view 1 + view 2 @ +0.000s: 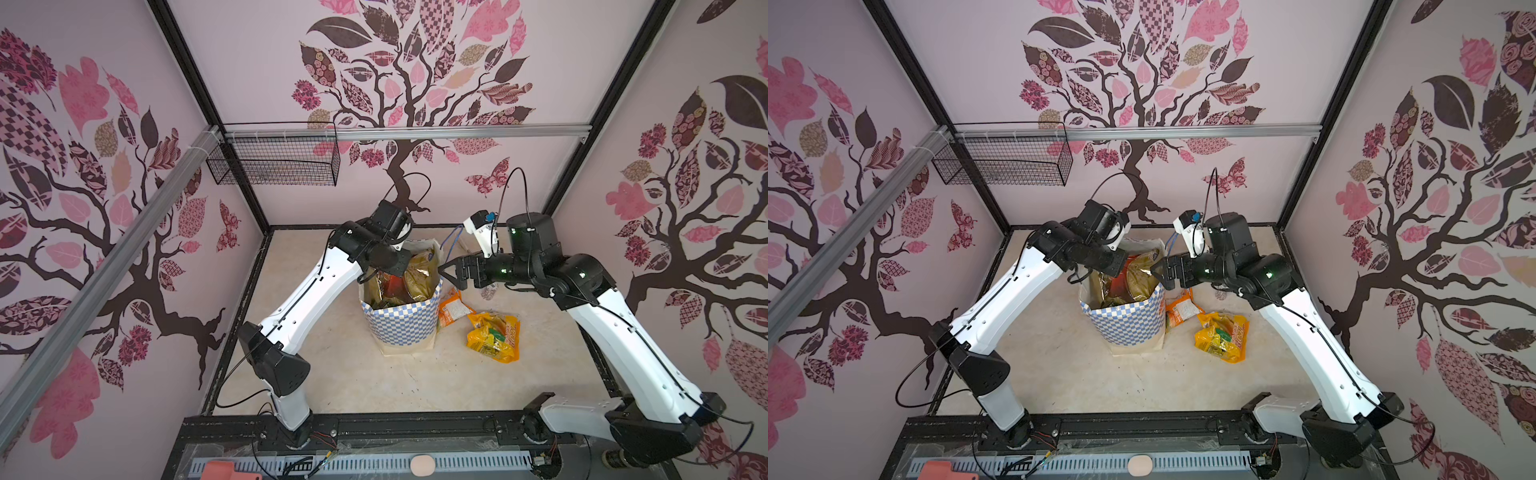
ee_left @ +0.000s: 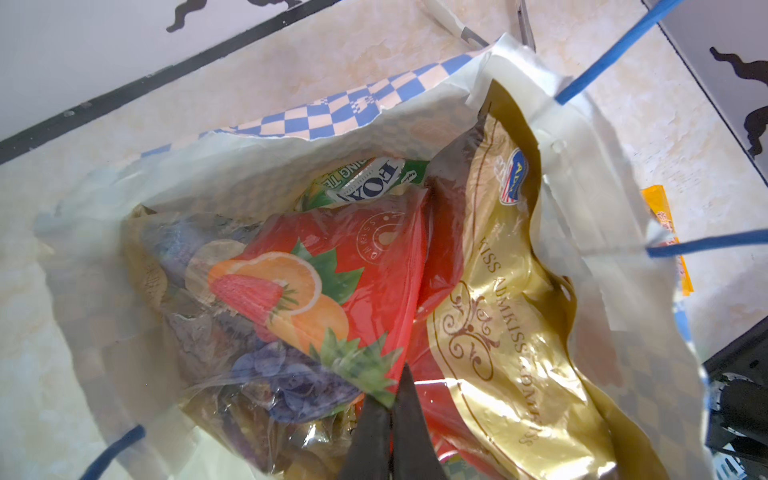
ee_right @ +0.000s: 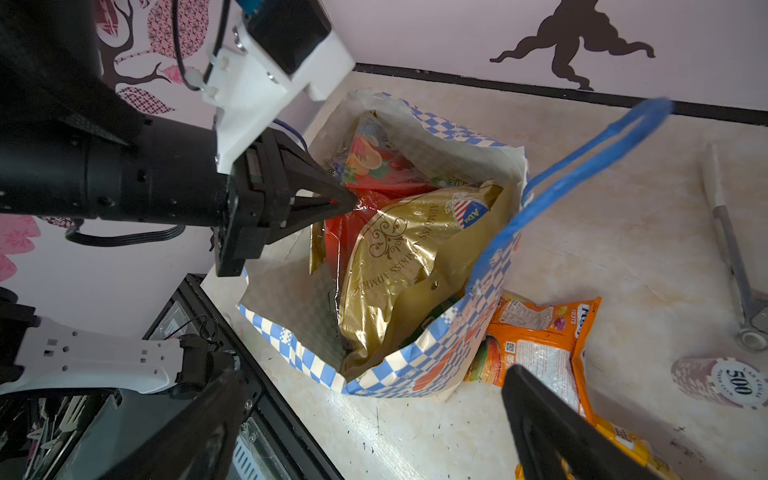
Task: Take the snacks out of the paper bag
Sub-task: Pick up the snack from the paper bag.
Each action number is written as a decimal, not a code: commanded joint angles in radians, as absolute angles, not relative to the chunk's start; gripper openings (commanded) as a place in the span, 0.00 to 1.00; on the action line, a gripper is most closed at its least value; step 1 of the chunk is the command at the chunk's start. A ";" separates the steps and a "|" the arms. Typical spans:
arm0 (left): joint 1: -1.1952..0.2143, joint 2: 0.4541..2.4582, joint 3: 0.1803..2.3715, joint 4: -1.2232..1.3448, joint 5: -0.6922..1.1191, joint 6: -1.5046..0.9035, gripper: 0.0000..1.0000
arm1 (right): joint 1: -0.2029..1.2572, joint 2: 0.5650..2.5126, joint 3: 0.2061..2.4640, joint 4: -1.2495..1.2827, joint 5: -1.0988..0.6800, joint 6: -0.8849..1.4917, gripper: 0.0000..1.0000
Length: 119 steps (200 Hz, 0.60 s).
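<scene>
Paper bag (image 1: 401, 328): upright, mouth upward.
Gold packet (image 1: 419, 278): on end inside bag, long axis tilted.
Left gripper (image 3: 349, 200): jaws pressed together, touching red packet (image 2: 374, 266).
Right gripper (image 1: 449, 273): jaws spread, beside bag rim.

My left gripper (image 3: 347, 200) angles downward, its 2 jaws pressed together — my right gripper (image 1: 449, 275) slants downward, jaws wide apart.
</scene>
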State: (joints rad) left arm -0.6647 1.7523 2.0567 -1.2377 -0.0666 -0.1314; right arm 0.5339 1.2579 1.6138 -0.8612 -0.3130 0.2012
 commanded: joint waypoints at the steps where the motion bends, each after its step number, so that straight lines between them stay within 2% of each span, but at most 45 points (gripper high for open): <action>1: -0.666 1.702 2.192 -1.164 -0.095 -0.102 0.00 | 0.537 1.228 1.611 -0.835 -0.287 0.197 1.00; 119: -0.681 1.694 2.455 -1.111 -0.082 -0.045 0.00 | 0.538 1.120 1.542 -0.709 -0.182 0.229 0.99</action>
State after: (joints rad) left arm -0.6754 1.7523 2.3402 -1.2636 -0.0853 -0.0711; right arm 0.5339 1.1587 1.5501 -0.7528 -0.2184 0.2207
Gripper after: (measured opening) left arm 0.050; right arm 0.995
